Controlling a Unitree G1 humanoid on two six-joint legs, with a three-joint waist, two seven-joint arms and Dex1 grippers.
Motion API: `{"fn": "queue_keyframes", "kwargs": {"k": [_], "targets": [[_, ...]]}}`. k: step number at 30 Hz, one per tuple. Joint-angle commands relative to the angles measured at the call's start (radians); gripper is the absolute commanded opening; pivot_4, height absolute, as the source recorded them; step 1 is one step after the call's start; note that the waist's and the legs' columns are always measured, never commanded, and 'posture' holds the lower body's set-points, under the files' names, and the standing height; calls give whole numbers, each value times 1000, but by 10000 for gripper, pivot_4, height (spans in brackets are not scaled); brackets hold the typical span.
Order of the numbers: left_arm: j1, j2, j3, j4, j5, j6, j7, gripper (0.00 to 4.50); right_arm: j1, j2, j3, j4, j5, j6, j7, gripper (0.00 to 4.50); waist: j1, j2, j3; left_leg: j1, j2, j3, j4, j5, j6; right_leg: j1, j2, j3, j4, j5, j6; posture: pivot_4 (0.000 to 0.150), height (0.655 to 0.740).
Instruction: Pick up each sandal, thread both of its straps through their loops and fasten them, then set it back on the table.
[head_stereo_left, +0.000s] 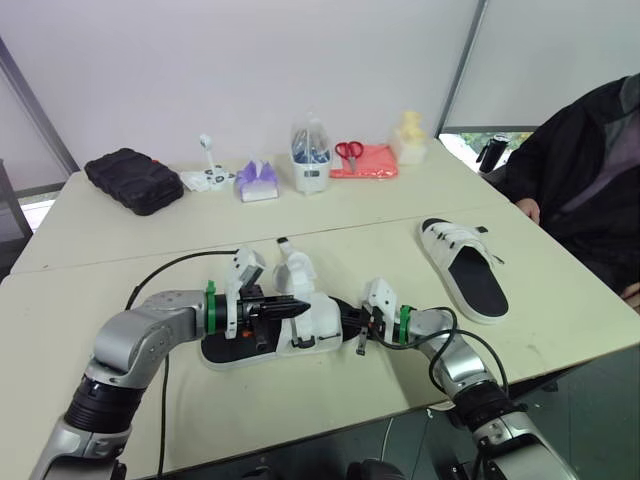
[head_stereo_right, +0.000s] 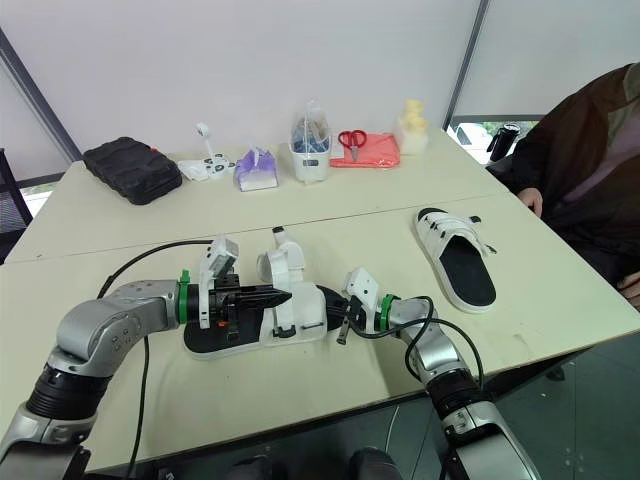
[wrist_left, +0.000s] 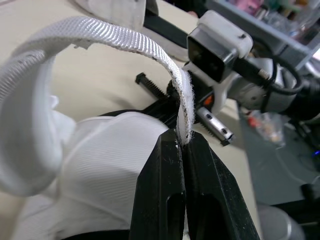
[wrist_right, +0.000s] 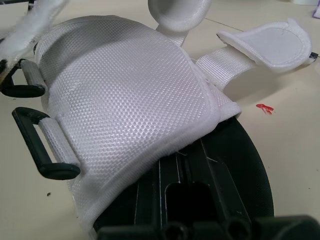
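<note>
Left gripper (wrist_left: 182, 142) is clamping tight on the loose strap (wrist_left: 115, 37) of the near sandal (head_stereo_left: 300, 330), which is lying at the table's 6 o'clock. Right gripper (head_stereo_left: 365, 325) is bracing the sole, its grip impossible to tell. A loop (wrist_right: 42, 155) is sitting empty, so fastening is apparently pending. The second sandal (head_stereo_left: 465, 268) is waiting at 2 o'clock.

A black case (head_stereo_left: 133, 179) lies far left, then a purple tissue pack (head_stereo_left: 257, 182), a white holder (head_stereo_left: 311, 170) and red scissors (head_stereo_left: 349, 151) on a red pouch (head_stereo_left: 366, 162). A person in a dark jacket (head_stereo_left: 580, 170) sits at the right.
</note>
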Motion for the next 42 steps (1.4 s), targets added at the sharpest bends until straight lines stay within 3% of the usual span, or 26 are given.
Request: {"fn": "queue_keyframes", "kwargs": {"k": [1, 31, 42], "targets": [[-15, 7, 32, -14, -14, 1, 3, 636, 50, 12, 79, 79, -75, 42, 4, 0, 0, 0, 0, 0, 0, 0, 0, 0, 0, 0, 0, 0, 1, 0, 0, 1500, 7400], [12, 36, 23, -13, 38, -48, -12, 636, 55, 9, 82, 78, -80, 38, 10, 0, 1, 0, 0, 1, 0, 0, 1, 0, 0, -2, 1, 0, 6, -1, -1, 1500, 7400], [25, 20, -49, -28, 193, -265, -22, 636, 42, 9, 79, 86, -80, 41, 17, 0, 2, 0, 0, 1, 0, 1, 1, 0, 0, -2, 1, 0, 7, -2, -1, 1500, 7400]]}}
